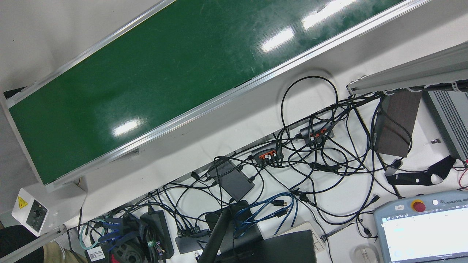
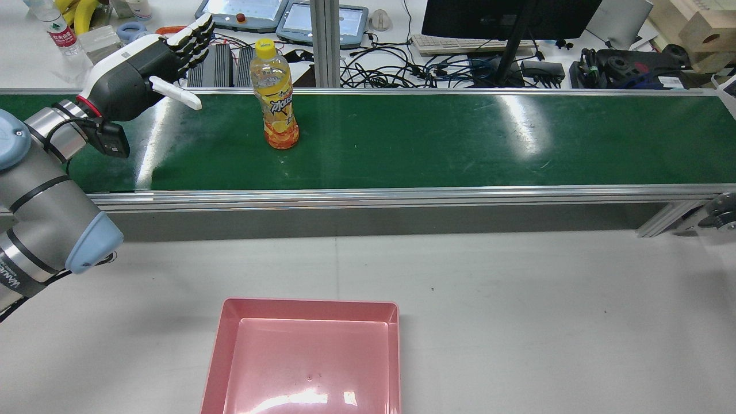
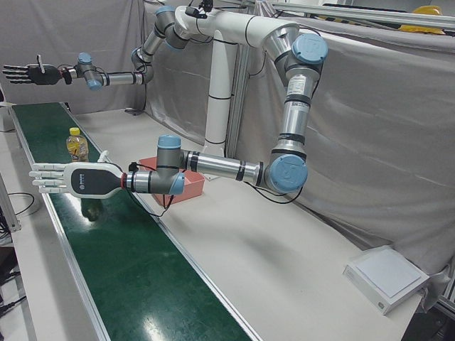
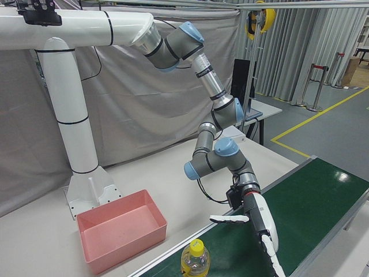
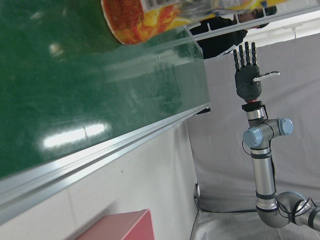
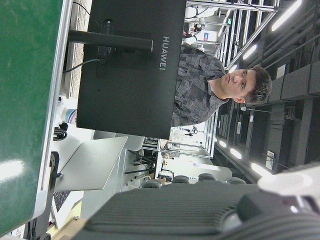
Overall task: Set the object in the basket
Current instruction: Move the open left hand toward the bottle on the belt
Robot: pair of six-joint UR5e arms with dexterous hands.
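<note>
An orange drink bottle (image 2: pixel 276 95) with a yellow cap stands upright on the green conveyor belt (image 2: pixel 431 138). It also shows in the left-front view (image 3: pixel 77 144), in the right-front view (image 4: pixel 196 259), and at the top of the left hand view (image 5: pixel 145 15). My left hand (image 2: pixel 155 54) is open with its fingers straight. It hovers over the belt to the left of the bottle, apart from it, and shows too in the side views (image 3: pixel 71 179) (image 4: pixel 259 231). My right hand (image 3: pixel 28 73) is open and empty far down the belt (image 5: pixel 247 70). The pink basket (image 2: pixel 310 303) lies empty on the table.
Behind the belt are cables, teach pendants (image 2: pixel 241 11), a monitor (image 2: pixel 506 14) and a vertical aluminium post (image 2: pixel 325 43). The front view shows bare belt (image 1: pixel 164 73) and tangled cables (image 1: pixel 310 153). The white table (image 2: pixel 517 299) lies between belt and basket.
</note>
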